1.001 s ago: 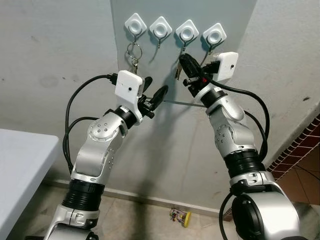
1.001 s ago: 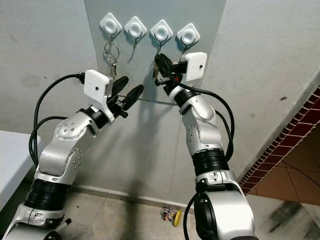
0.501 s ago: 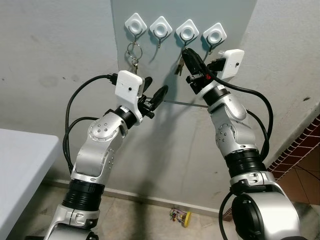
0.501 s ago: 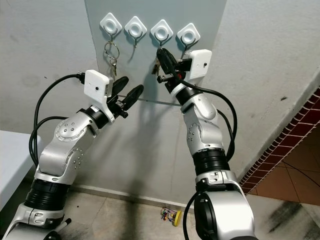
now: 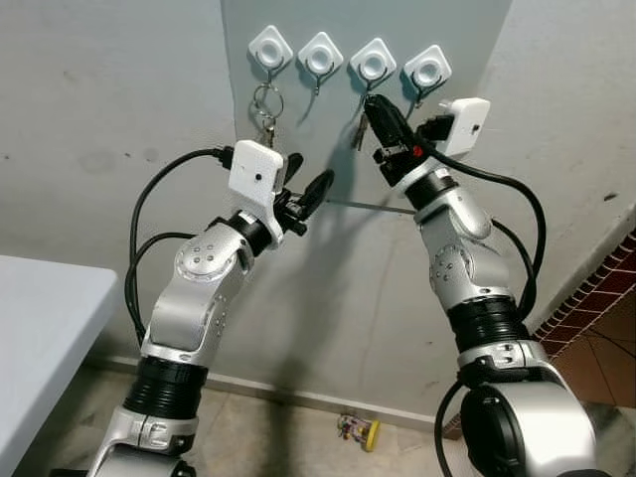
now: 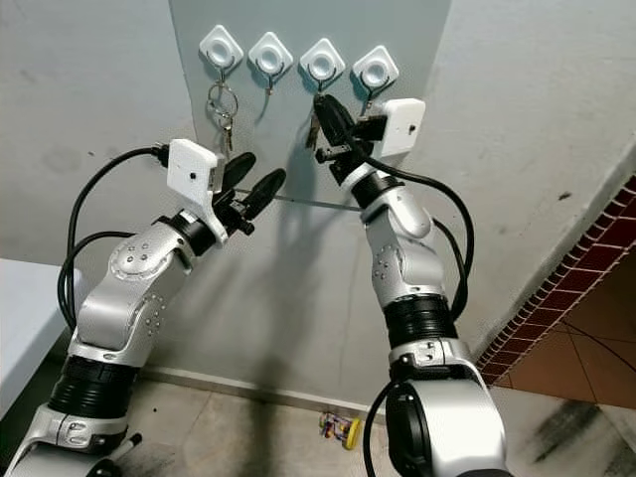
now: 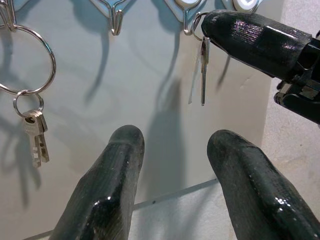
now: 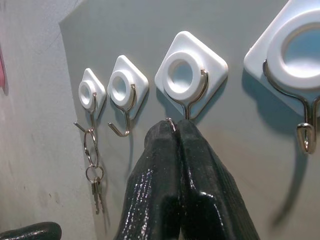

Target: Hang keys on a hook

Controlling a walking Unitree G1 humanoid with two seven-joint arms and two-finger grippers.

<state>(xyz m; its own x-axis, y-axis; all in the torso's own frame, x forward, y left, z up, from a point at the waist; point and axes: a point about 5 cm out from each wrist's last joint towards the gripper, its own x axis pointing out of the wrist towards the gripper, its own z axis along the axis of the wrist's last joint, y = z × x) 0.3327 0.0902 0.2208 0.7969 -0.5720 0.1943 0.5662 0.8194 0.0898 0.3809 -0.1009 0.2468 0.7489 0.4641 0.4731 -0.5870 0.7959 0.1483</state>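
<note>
Left claw [image 5: 309,191] is released and has held its place below the hooks at 6 o'clock from the first hook's key ring [image 5: 264,100], which hangs already placed. Right claw [image 6: 330,111] is clenched on the keys [image 7: 202,65]. Over the last second it has risen from below the third hook [image 8: 188,87] to a point just under its tip, so the ring now touches or nearly touches the hook wire. Judgement: the ring is not yet seated; threading over the hook tip comes next.
</note>
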